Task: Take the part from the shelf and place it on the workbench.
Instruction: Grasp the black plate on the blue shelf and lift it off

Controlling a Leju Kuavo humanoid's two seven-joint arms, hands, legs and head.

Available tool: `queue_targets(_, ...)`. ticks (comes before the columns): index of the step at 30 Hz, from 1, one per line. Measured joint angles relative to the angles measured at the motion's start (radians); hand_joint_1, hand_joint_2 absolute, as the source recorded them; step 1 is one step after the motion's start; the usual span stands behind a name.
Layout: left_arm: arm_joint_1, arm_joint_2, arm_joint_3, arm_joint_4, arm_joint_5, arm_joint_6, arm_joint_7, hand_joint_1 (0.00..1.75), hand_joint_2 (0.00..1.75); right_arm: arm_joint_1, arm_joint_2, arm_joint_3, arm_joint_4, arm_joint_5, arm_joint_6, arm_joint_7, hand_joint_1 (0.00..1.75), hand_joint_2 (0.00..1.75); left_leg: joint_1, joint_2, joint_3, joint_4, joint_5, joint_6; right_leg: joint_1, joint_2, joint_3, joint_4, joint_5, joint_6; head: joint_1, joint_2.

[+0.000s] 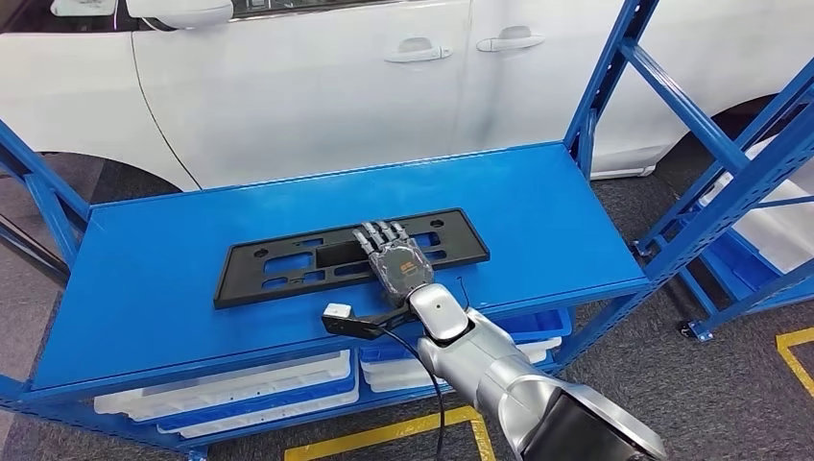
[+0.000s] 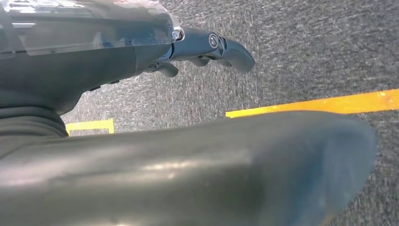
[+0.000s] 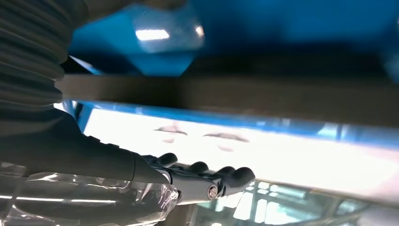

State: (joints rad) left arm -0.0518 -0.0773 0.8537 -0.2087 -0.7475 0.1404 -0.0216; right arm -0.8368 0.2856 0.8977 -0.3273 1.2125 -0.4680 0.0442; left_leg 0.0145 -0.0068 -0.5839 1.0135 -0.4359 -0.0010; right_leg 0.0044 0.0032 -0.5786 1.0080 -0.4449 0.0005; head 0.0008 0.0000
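Note:
A long, flat black part (image 1: pixel 278 264) with several cut-outs lies on the blue shelf (image 1: pixel 538 211), roughly in the middle. My right hand (image 1: pixel 394 254) lies over its right-centre section, palm down and fingers stretched out towards the far edge. Whether the fingers touch the part is not clear. In the right wrist view the part (image 3: pixel 263 96) is a blurred dark band, with the right hand (image 3: pixel 202 179) stretched out close by it and nothing in its grasp. My left hand (image 2: pixel 207 47) hangs over grey carpet, fingers loosely extended and holding nothing.
A white car (image 1: pixel 317 86) stands close behind the shelf. Blue rack uprights and braces (image 1: pixel 710 192) rise at the right, another upright (image 1: pixel 43 192) at the left. White and blue bins (image 1: pixel 250 389) sit on the lower level. Yellow tape (image 1: pixel 384 437) marks the floor.

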Motion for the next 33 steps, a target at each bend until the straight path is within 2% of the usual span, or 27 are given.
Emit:
queue_targets(1,0.000,0.000,0.000,0.000,-0.002,0.000,0.000,0.00,0.00,-0.001,0.003,0.004,0.003,0.005,0.003,0.002,1.75,1.75,0.001,0.000,0.000,-0.002,0.002,0.006,-0.001,0.000,-0.001,0.004,-0.005,0.006,0.000,0.000)
queue_targets(3,-0.002,-0.001,0.000,0.000,-0.006,0.000,-0.001,0.00,0.00,-0.002,0.008,0.011,0.008,0.012,0.005,0.006,1.75,1.75,0.004,0.001,-0.001,-0.006,0.007,0.015,-0.005,-0.001,-0.026,0.061,-0.043,0.017,0.000,0.000)
queue_targets(5,-0.005,0.000,0.001,0.000,-0.009,0.000,-0.004,0.00,0.00,-0.002,0.014,0.018,0.013,0.018,0.005,0.011,1.75,1.75,0.005,0.001,-0.005,-0.006,0.009,0.019,-0.009,-0.002,-0.085,0.185,-0.105,0.025,0.000,0.000)
queue_targets(6,-0.005,0.000,0.001,0.000,-0.011,0.000,-0.005,0.00,0.00,-0.001,0.017,0.021,0.016,0.021,0.005,0.013,1.75,1.75,0.005,0.001,-0.006,-0.006,0.009,0.019,-0.011,-0.002,-0.113,0.241,-0.124,0.028,0.000,0.000)
queue_targets(7,-0.005,0.000,0.001,0.000,-0.011,-0.001,-0.006,0.00,0.00,0.000,0.019,0.024,0.019,0.023,0.005,0.014,1.75,1.75,0.004,0.001,-0.007,-0.006,0.009,0.019,-0.011,-0.002,-0.129,0.271,-0.127,0.028,0.000,0.000)
queue_targets(8,-0.005,0.000,0.001,0.000,-0.013,-0.001,-0.007,0.00,0.00,0.001,0.021,0.027,0.022,0.025,0.005,0.016,1.75,1.75,0.004,0.001,-0.007,-0.006,0.009,0.019,-0.012,-0.002,-0.126,0.262,-0.110,0.026,0.000,0.000)
queue_targets(9,-0.005,-0.001,0.001,0.000,-0.014,-0.002,-0.008,0.00,0.00,0.001,0.023,0.028,0.025,0.026,0.004,0.018,1.75,1.75,0.004,0.000,-0.006,-0.006,0.009,0.018,-0.011,-0.002,-0.105,0.216,-0.078,0.023,0.000,0.000)
queue_targets(10,-0.005,-0.001,0.001,0.000,-0.015,-0.002,-0.008,0.00,0.00,0.000,0.025,0.029,0.026,0.026,0.004,0.019,1.75,1.75,0.004,-0.001,-0.005,-0.006,0.008,0.017,-0.010,-0.002,-0.073,0.147,-0.041,0.017,0.000,0.000)
queue_targets(12,-0.005,-0.001,0.001,0.000,-0.016,-0.003,-0.009,0.00,0.00,-0.004,0.029,0.030,0.026,0.026,0.004,0.021,1.75,1.75,0.002,-0.001,-0.005,-0.004,0.008,0.009,-0.004,-0.002,-0.021,0.032,0.002,0.006,0.000,0.000)
queue_targets(14,-0.006,-0.001,0.001,0.000,-0.018,-0.004,-0.010,0.00,0.00,-0.005,0.033,0.031,0.027,0.027,0.003,0.022,1.75,1.75,0.000,-0.001,-0.007,-0.006,0.009,-0.003,0.001,-0.001,-0.011,0.001,0.003,-0.003,0.000,0.000)
queue_targets(16,-0.006,-0.001,0.001,0.000,-0.020,-0.005,-0.012,0.00,0.00,-0.004,0.036,0.031,0.028,0.027,0.002,0.023,1.75,1.75,0.001,0.000,-0.005,-0.008,0.006,-0.015,-0.002,-0.001,-0.008,-0.008,0.009,-0.014,0.000,0.000)
queue_targets(17,-0.006,0.000,0.001,0.000,-0.021,-0.006,-0.014,0.00,0.00,-0.005,0.038,0.031,0.029,0.028,0.002,0.023,1.75,1.75,0.002,0.000,-0.010,0.007,-0.006,-0.020,-0.004,-0.002,-0.003,-0.014,0.012,-0.020,0.000,0.000)
queue_targets(18,-0.006,0.000,0.001,0.000,-0.022,-0.008,-0.016,0.00,0.00,-0.005,0.041,0.031,0.029,0.028,0.001,0.024,1.75,1.75,0.002,0.001,-0.025,0.041,-0.028,-0.024,-0.007,-0.003,0.000,-0.021,0.015,-0.026,0.000,0.000)
queue_targets(19,-0.006,0.001,0.001,0.000,-0.025,-0.010,-0.018,0.00,0.00,-0.004,0.043,0.031,0.030,0.028,0.002,0.024,1.75,1.75,0.003,0.001,-0.052,0.100,-0.060,-0.026,-0.007,-0.004,0.002,-0.024,0.016,-0.029,0.000,0.000)
queue_targets(21,-0.006,0.001,0.001,0.000,-0.028,-0.015,-0.020,0.00,0.00,-0.001,0.045,0.031,0.031,0.027,0.003,0.024,1.75,1.75,0.004,0.001,-0.120,0.241,-0.119,-0.031,-0.004,-0.005,0.001,-0.023,0.016,-0.032,0.000,0.000)
queue_targets(22,-0.005,0.001,0.001,0.000,-0.029,-0.016,-0.021,0.00,0.00,0.001,0.045,0.031,0.033,0.027,0.003,0.024,1.75,1.75,0.004,0.001,-0.141,0.282,-0.127,-0.032,-0.003,-0.005,0.000,-0.021,0.015,-0.033,0.000,0.000)
queue_targets(23,-0.004,0.002,0.001,0.000,-0.030,-0.018,-0.021,0.00,0.00,0.002,0.045,0.031,0.033,0.027,0.004,0.024,1.75,1.75,0.004,0.001,-0.142,0.282,-0.114,-0.033,-0.003,-0.005,0.000,-0.018,0.013,-0.033,0.000,0.000)
queue_targets(24,-0.005,0.003,0.001,0.000,-0.031,-0.020,-0.023,0.00,0.00,0.002,0.045,0.031,0.034,0.027,0.005,0.024,1.75,1.75,0.005,0.002,-0.122,0.242,-0.083,-0.033,-0.002,-0.004,0.001,-0.015,0.011,-0.033,0.000,0.000)
queue_targets(25,-0.005,0.004,0.001,0.000,-0.034,-0.022,-0.027,0.00,0.00,0.001,0.045,0.031,0.034,0.026,0.006,0.024,1.75,1.75,0.005,0.002,-0.087,0.170,-0.045,-0.032,-0.002,-0.004,0.001,-0.010,0.008,-0.030,0.000,0.000)
queue_targets(26,-0.006,0.005,0.001,0.000,-0.038,-0.026,-0.033,0.00,0.00,-0.001,0.045,0.031,0.034,0.025,0.006,0.024,1.75,1.75,0.005,0.003,-0.050,0.098,-0.019,-0.029,0.000,-0.003,0.000,-0.005,0.004,-0.027,0.000,0.000)
queue_targets(27,-0.008,0.006,0.001,0.000,-0.043,-0.030,-0.045,0.00,0.00,-0.003,0.045,0.030,0.034,0.023,0.004,0.023,1.75,1.75,0.004,0.003,-0.024,0.044,-0.002,-0.024,0.002,-0.002,-0.002,0.000,0.000,-0.022,0.000,0.000)
queue_targets(28,-0.008,0.006,0.001,0.000,-0.050,-0.032,-0.059,0.00,0.00,-0.004,0.045,0.028,0.034,0.020,0.001,0.021,1.75,1.75,0.003,0.003,-0.010,0.013,0.003,-0.019,0.004,-0.001,-0.004,0.004,-0.001,-0.018,0.000,0.000)
queue_targets(31,-0.008,0.007,0.001,0.000,-0.068,-0.011,-0.097,0.00,0.00,-0.007,0.044,0.015,0.033,0.009,-0.016,0.007,1.75,1.75,0.002,0.002,-0.009,0.002,0.004,0.000,0.003,0.000,-0.008,0.007,-0.003,-0.004,0.000,0.000)
queue_targets(33,-0.009,0.008,0.001,0.000,-0.078,0.011,-0.100,0.00,0.00,-0.009,0.041,0.001,0.033,0.006,-0.038,-0.003,1.75,1.75,0.005,0.003,-0.009,-0.003,0.008,0.011,0.000,-0.001,-0.029,0.052,-0.034,0.009,0.000,0.000)
